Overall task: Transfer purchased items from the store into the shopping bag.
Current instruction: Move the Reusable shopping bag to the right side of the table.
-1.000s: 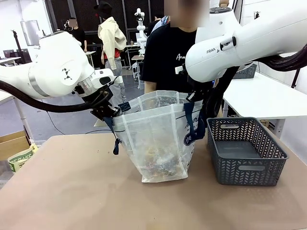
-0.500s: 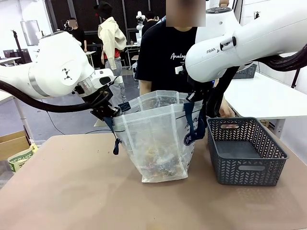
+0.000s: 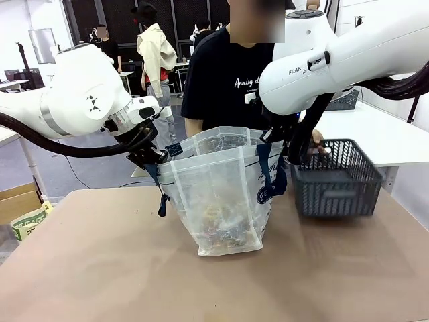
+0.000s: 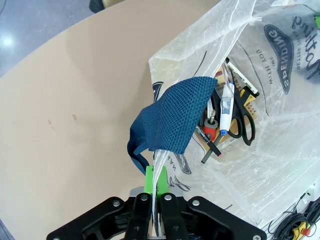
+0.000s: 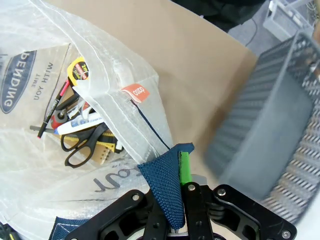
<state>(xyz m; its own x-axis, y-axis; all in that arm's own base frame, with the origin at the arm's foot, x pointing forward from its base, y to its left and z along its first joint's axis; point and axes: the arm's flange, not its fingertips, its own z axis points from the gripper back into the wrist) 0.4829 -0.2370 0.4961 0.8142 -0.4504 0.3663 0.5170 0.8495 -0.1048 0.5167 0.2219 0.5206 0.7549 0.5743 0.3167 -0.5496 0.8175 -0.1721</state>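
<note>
Two robot arms hold the shopping bag [image 3: 218,194] open at the middle of the bench [image 3: 100,268]. The left gripper [image 4: 155,175] is pinched on the thin plastic rim just below a navy strap handle [image 4: 172,122]. The right gripper [image 5: 182,170] is pressed together on the opposite rim where the other strap [image 5: 162,180] is sewn on.

The bag stands upright with its base on the bench and its mouth facing up. Its long axis runs top to bottom, its broad printed faces are turned to the left and right, and its mouth is stretched from left to right between the two arms.

The purchased items [image 3: 221,225] lie in a loose heap at the bottom. They include black-handled scissors [image 5: 82,145], a marker [image 4: 210,142] and a yellow tape measure [image 5: 80,70].

To the right, a person's hand [image 3: 316,142] grips the rim of a dark grey lattice basket [image 3: 335,178], which is blurred in the picture.

The bag looks light, limp and rather slick, so it would probably sag shut if either grip let go. The woven straps and stitched hem appear to be the firmest places to hold, as the bare film could slip or tear. The goods seem small and light, though the scissor points could snag the plastic if the bag were swung or dropped.
</note>
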